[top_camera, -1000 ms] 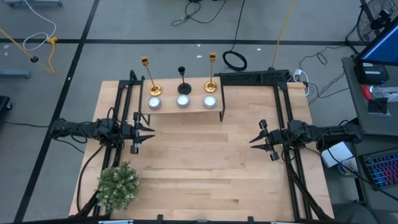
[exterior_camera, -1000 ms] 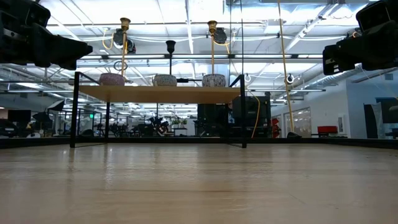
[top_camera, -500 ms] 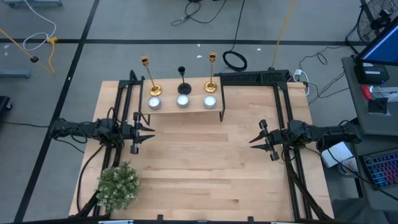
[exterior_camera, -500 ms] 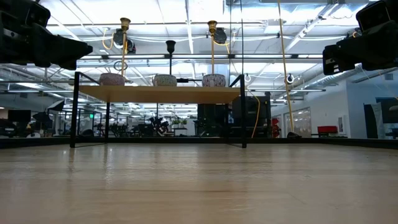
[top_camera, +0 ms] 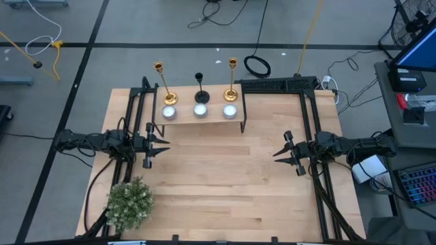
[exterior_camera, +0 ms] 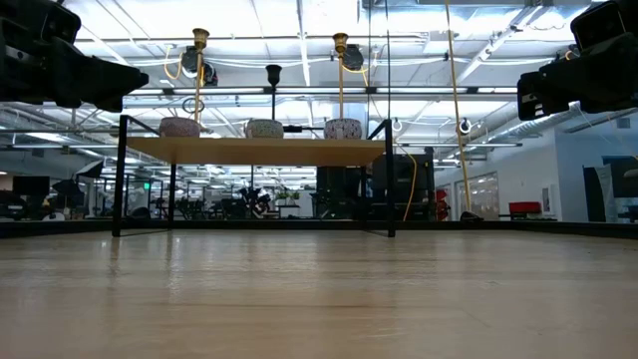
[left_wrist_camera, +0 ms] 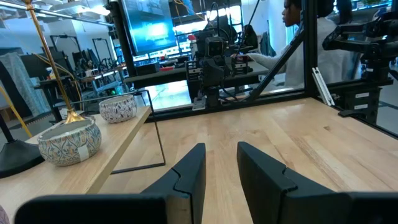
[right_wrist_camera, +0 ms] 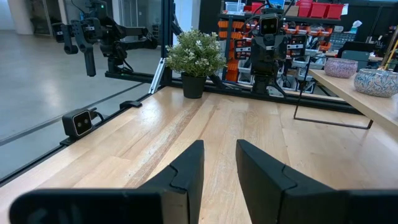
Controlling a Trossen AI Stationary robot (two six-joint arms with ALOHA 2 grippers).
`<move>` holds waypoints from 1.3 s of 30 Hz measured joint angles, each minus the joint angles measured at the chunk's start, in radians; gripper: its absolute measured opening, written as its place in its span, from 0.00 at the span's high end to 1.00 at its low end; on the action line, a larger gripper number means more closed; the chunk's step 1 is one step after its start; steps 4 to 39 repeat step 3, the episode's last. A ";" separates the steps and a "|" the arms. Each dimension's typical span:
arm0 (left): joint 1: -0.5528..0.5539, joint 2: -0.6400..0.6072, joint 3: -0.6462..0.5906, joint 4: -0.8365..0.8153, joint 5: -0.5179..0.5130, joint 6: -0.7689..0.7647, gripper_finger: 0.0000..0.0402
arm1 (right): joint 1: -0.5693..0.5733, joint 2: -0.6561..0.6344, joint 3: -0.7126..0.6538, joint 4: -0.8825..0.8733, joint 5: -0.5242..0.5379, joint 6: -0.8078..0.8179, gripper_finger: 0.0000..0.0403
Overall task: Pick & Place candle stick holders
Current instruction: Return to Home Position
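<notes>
Two tall gold candle stick holders [top_camera: 163,83] [top_camera: 231,80] and a shorter black one [top_camera: 201,87] stand by their round bases along the far edge of a small raised wooden shelf [top_camera: 199,118] at the table's far side; they also show in the low view [exterior_camera: 199,75] [exterior_camera: 341,75] [exterior_camera: 273,90]. My left gripper [top_camera: 165,145] hovers open and empty at the table's left, its fingers [left_wrist_camera: 186,180] pointing right. My right gripper [top_camera: 275,154] hovers open and empty at the table's right, its fingers [right_wrist_camera: 186,168] pointing left.
Three small round tealight candles [top_camera: 169,112] [top_camera: 199,109] [top_camera: 229,111] sit on the shelf in front of the holders. A bushy green plant [top_camera: 129,203] stands at the table's near left corner. The shelf rests on thin black legs [exterior_camera: 120,175]. A person shows beyond the table [left_wrist_camera: 298,25].
</notes>
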State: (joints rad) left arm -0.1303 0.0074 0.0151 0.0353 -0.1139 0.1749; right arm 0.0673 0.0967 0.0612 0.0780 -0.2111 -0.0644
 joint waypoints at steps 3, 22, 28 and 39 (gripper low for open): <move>0.000 0.000 0.000 0.000 0.000 0.000 0.76 | 0.000 0.000 0.000 0.000 0.000 0.000 0.78; 0.000 0.000 0.000 0.000 0.000 0.000 0.76 | 0.000 0.000 0.000 0.000 0.000 0.000 0.78; 0.000 0.000 0.000 0.000 0.000 0.000 0.76 | 0.000 0.000 0.000 0.000 0.000 0.000 0.78; 0.000 0.000 0.000 0.000 0.000 0.000 0.76 | 0.000 0.000 0.000 0.000 0.000 0.000 0.78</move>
